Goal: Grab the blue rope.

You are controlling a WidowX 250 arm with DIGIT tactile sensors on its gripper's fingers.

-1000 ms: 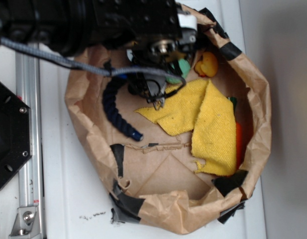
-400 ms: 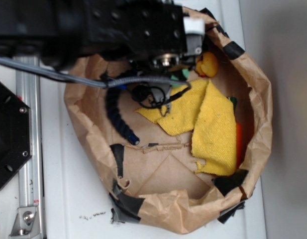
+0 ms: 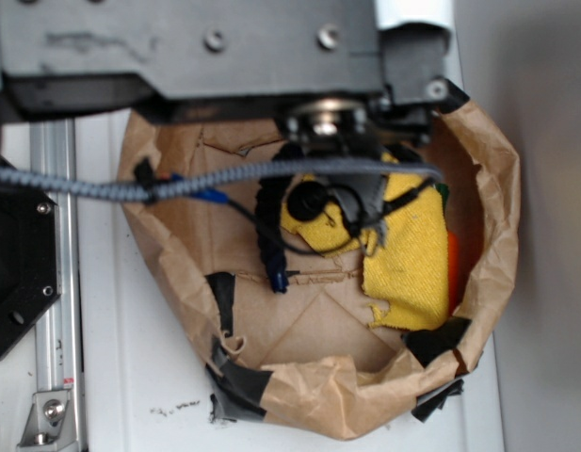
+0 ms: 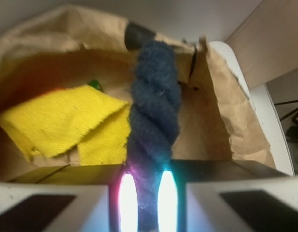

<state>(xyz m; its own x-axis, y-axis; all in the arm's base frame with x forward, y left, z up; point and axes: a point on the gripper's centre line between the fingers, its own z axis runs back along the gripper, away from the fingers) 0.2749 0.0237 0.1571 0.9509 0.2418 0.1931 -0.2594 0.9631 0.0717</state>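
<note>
A: Wrist view: gripper (image 4: 143, 203) fingers (image 4: 128, 200) pressed in on the blue rope (image 4: 153, 116), one lit pad each side, strand running straight up from between them toward the far wall of the paper bag (image 4: 221, 96). Pinching it, as far as I can tell.

B: Exterior view agrees? The arm covers most of the bag's upper half there.

A: Mostly hidden. Blue rope (image 3: 269, 240) shows as a dark curve at the bag's left-centre, its capped end (image 3: 280, 280) low near the torn fold in the bag floor. Gripper (image 3: 320, 202) sits over it; jaws not readable from that angle. Grey cable (image 3: 92, 185) crosses in front, not the target.

B: Surroundings?

A: Yellow cloth (image 4: 62, 121) just beside the rope, toward the bag's right wall in the exterior view (image 3: 408, 254). Something orange (image 3: 452, 273) at the right wall.

B: Step?

A: Grasp looks made. Next calls for a straight lift, keeping the cloth from snagging.
</note>
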